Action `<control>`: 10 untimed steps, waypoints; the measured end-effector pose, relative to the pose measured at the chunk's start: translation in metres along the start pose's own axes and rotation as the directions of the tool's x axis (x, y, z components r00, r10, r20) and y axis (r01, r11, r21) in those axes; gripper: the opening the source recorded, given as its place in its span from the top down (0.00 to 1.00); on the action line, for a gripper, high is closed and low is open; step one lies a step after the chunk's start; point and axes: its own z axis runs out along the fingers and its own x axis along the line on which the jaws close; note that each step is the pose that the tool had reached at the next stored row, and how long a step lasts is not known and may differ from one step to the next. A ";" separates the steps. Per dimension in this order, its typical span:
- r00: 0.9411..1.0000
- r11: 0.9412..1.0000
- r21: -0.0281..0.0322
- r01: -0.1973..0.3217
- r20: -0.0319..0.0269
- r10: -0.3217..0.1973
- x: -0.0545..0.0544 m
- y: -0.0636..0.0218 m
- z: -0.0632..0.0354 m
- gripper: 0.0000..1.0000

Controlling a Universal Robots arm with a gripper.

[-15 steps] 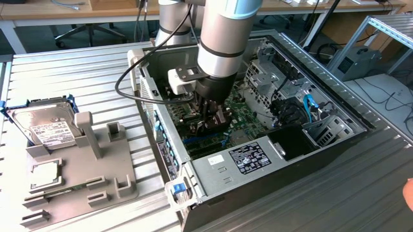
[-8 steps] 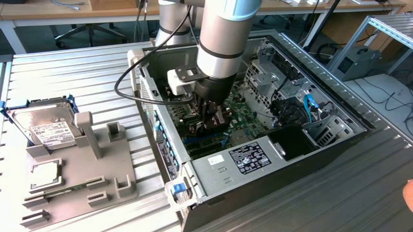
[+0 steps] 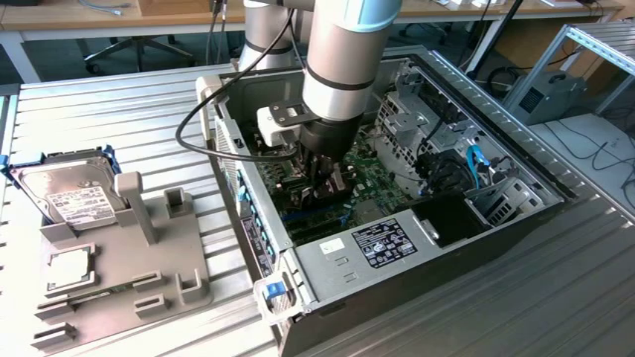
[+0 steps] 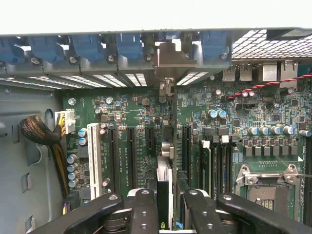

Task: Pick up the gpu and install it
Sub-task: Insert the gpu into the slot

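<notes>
The gpu (image 4: 164,181) shows edge-on in the wrist view, a thin dark card standing upright over the green motherboard (image 4: 141,117), between the long black expansion slots (image 4: 130,151). Its silvery bracket (image 4: 171,54) lies against the case's rear slot openings, beside the blue clips. My gripper (image 4: 165,207) is shut on the gpu, one black finger (image 4: 144,209) on each side of the card's upper edge. In the exterior view the gripper (image 3: 320,178) reaches down inside the open PC case (image 3: 516,216), with the dark gpu (image 3: 315,199) just beneath it. I cannot tell whether the card's edge sits in a slot.
The power supply (image 3: 377,245) fills the case's near end, and drive cages with cables (image 3: 466,160) are at the exterior view's right. On the grey fixture (image 3: 149,268) outside the case lie a silver hard drive (image 3: 65,190) and a CPU chip (image 3: 71,268). An open CPU socket (image 4: 265,187) lies beside the slots.
</notes>
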 end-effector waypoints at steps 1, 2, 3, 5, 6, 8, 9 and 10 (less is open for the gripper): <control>1.000 1.000 0.000 0.000 0.000 0.000 0.000 0.0000 0.0000 0.74; 1.000 1.000 0.000 0.000 0.000 0.000 0.000 0.0000 0.0000 0.74; 1.000 1.000 0.000 0.000 0.000 0.000 0.000 0.0001 -0.0002 0.74; 1.000 1.000 0.000 0.000 0.001 0.000 0.000 0.0001 -0.0009 0.74; 1.000 1.000 0.001 0.000 0.001 0.000 0.000 0.0000 -0.0013 0.74; 1.000 1.000 0.000 0.000 0.000 0.000 0.000 0.0001 -0.0031 0.74; 1.000 1.000 0.000 0.000 0.000 0.000 0.000 0.0001 -0.0040 0.74; 1.000 1.000 0.000 0.000 0.000 0.000 0.000 0.0001 -0.0044 0.74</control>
